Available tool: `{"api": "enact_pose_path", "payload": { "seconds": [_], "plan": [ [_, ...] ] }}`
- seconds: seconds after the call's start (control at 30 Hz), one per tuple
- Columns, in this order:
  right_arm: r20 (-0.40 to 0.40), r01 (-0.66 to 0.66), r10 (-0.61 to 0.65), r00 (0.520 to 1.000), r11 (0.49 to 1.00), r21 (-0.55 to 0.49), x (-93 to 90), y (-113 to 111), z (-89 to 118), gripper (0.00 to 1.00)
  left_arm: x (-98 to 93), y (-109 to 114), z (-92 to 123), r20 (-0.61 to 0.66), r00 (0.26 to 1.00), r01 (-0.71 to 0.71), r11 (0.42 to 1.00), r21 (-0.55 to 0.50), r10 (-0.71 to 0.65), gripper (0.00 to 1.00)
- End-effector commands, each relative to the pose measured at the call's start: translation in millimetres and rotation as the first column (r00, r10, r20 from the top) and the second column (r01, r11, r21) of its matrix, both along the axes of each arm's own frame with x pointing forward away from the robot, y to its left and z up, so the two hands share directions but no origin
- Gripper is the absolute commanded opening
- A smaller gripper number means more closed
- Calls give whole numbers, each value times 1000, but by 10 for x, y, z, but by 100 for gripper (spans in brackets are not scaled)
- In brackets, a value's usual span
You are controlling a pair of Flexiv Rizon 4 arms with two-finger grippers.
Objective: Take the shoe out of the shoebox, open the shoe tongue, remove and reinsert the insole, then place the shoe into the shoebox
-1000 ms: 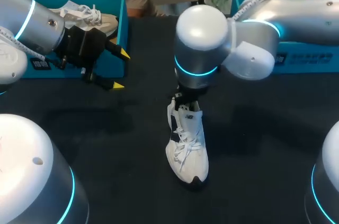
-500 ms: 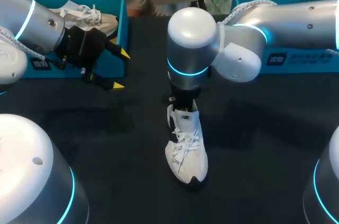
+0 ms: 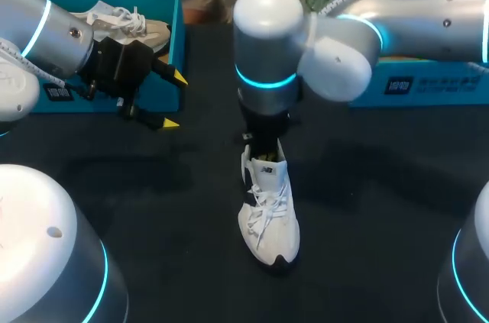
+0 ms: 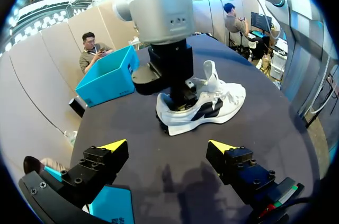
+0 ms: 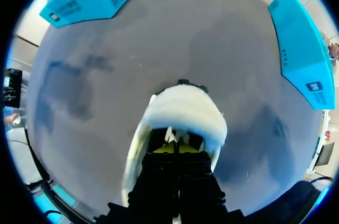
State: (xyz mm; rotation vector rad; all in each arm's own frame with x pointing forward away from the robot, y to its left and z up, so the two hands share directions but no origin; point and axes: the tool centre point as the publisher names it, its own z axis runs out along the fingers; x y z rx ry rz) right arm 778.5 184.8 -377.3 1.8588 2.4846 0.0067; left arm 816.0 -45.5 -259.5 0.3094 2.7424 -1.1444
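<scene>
Head view, black table [image 3: 153,208], right arm [image 3: 267,40] reaching to the middle, blue shoebox [image 3: 177,33] at far left, white shoe [image 3: 269,216] on its sole mid-table outside the box, right gripper [image 5: 175,150] down in the shoe's opening, grip impossible to tell, left gripper [image 3: 174,100] spread wide, empty, just beside the shoebox

Even overhead light, soft shadows on the dark table [image 3: 382,254], glare on the right arm [image 3: 267,14]
</scene>
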Motion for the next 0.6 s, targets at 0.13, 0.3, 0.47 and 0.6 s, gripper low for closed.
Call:
{"api": "enact_pose_path", "payload": {
  "seconds": [0.13, 0.3, 0.47, 0.6],
  "plan": [
    [-116, 42, -40, 993, 999, 18, -107, -33, 205, 0, -12, -2, 3, 2, 1000, -1, 1000, 2, 1, 100],
    [-201, 105, -107, 974, 994, -19, -250, -73, 269, 0, -12, -2, 3, 2, 1000, -1, 1000, 2, 1, 100],
    [-255, 167, -165, 953, 986, -13, -362, -68, 357, 0, -12, -2, 3, 2, 1000, -1, 1000, 2, 1, 100],
    [-308, 187, -183, 934, 982, -16, -427, -24, 399, 0, -12, -2, 3, 2, 1000, -1, 1000, 2, 1, 100]
  ]
}}
